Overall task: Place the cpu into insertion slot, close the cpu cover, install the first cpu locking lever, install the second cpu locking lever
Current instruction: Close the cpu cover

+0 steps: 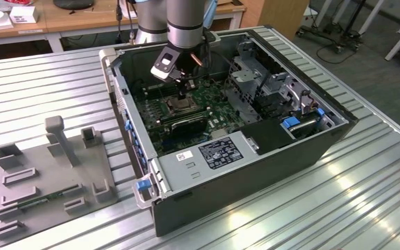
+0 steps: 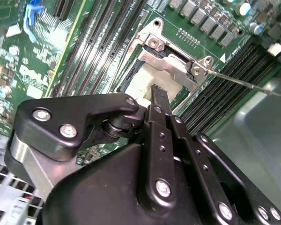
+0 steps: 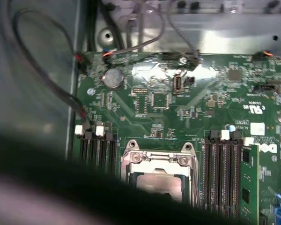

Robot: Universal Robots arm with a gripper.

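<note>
Tool (image 1: 183, 95) hangs vertically, tip just above insertion slot (image 1: 177, 108).

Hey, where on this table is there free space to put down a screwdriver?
Bare slats on the table at the exterior view's right of the computer case, and beyond the grey fixture plate toward the far edge. Inside the case it is crowded: the claw hangs over the insertion slot.
</note>
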